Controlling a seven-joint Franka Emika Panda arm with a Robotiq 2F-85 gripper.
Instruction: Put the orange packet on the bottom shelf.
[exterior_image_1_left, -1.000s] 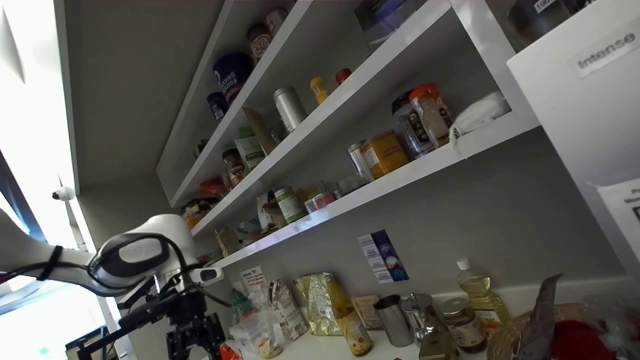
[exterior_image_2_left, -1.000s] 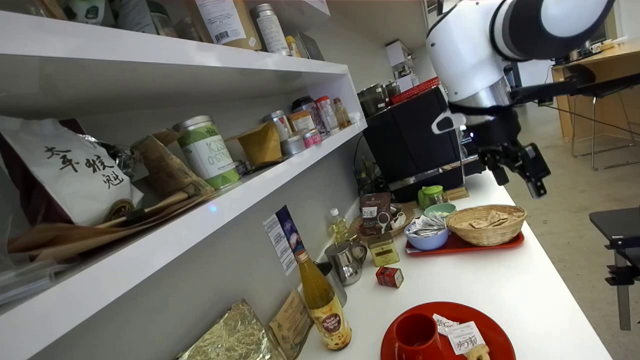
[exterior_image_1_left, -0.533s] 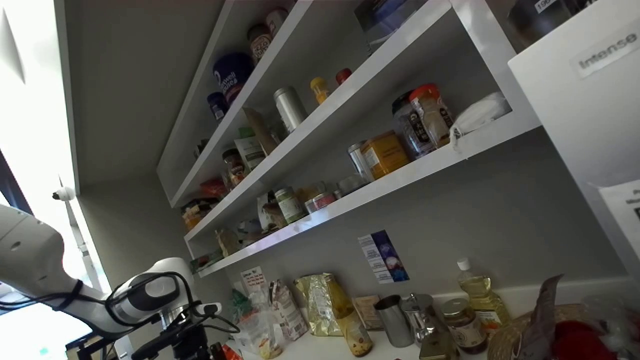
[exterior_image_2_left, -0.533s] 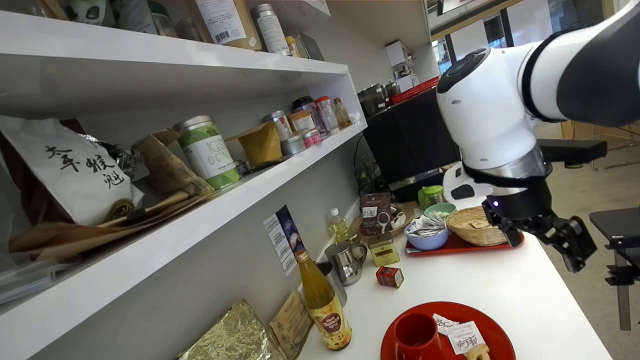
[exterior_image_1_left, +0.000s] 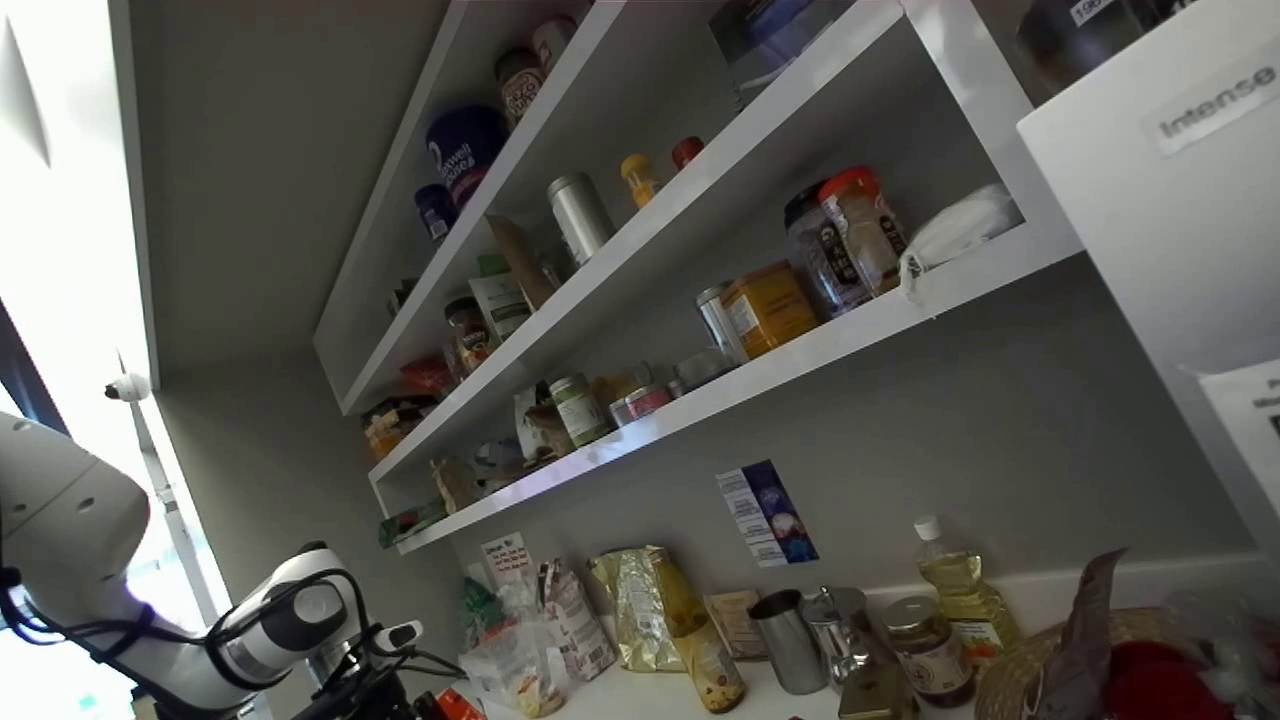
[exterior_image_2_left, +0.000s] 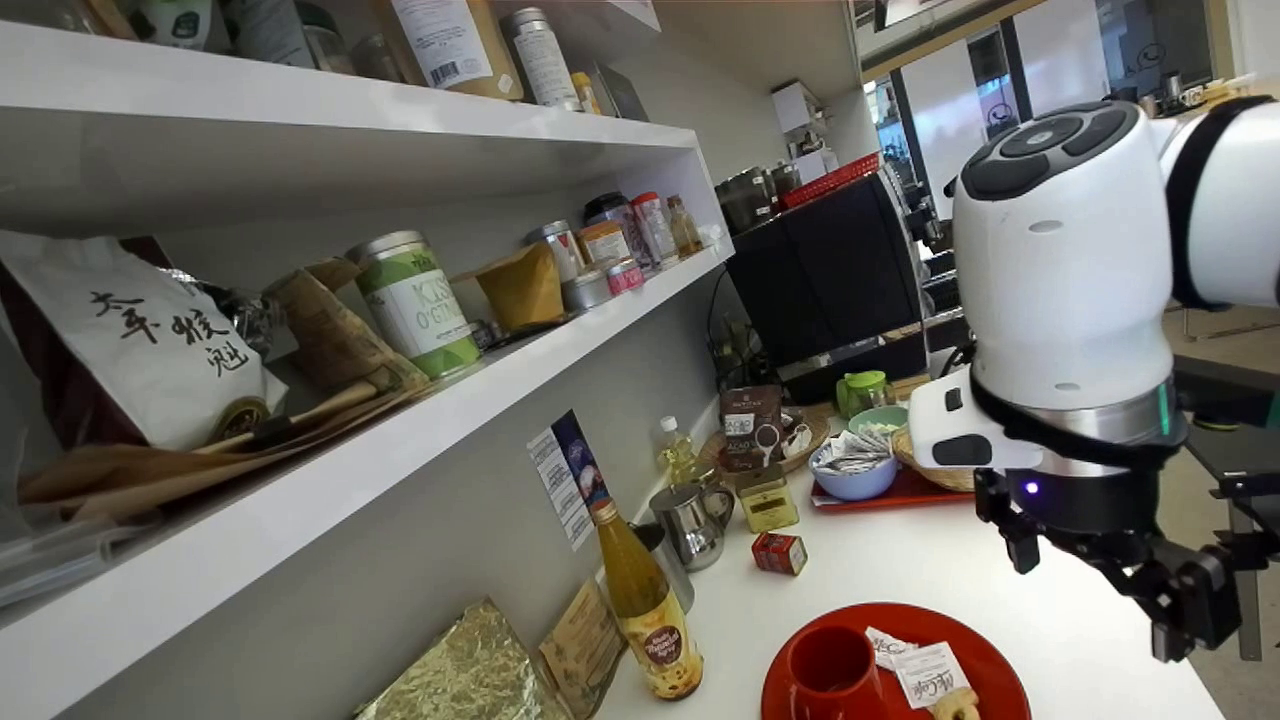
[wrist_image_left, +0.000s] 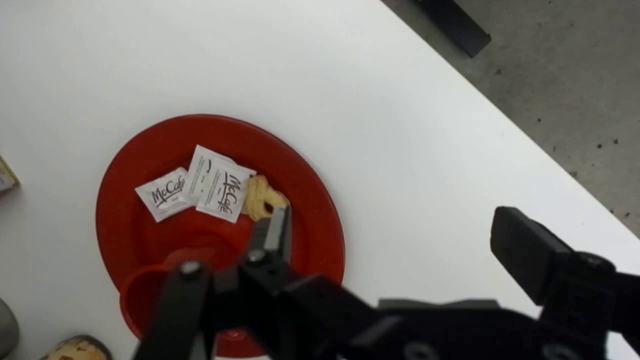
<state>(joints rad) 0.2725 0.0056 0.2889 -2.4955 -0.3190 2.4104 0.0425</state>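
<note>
A red-orange packet (exterior_image_1_left: 460, 706) shows only in part at the bottom edge of an exterior view, on the counter beside my gripper (exterior_image_1_left: 405, 708). The rest of it is cut off or hidden, and it is out of view in the wrist view. My gripper (exterior_image_2_left: 1105, 600) hangs above the white counter, fingers pointing down. In the wrist view the gripper (wrist_image_left: 392, 220) is open, fingers wide apart, with nothing between them. The bottom shelf (exterior_image_1_left: 780, 368) is the lowest long white board on the wall. It also shows in an exterior view (exterior_image_2_left: 450, 417), holding jars and bags.
A red plate (wrist_image_left: 315, 210) with a red mug (exterior_image_2_left: 832, 665) and sachets lies under the gripper's side. A syrup bottle (exterior_image_2_left: 645, 605), gold bag (exterior_image_2_left: 470, 670) and clear bag (exterior_image_1_left: 515, 665) stand near the wall. An upper shelf board (exterior_image_2_left: 330, 95) overhangs the bottom shelf.
The arm has come down toward the counter. In the exterior views the gripper has dropped lower, and it has come past the wicker basket toward the red plate. The packet has not visibly moved.
</note>
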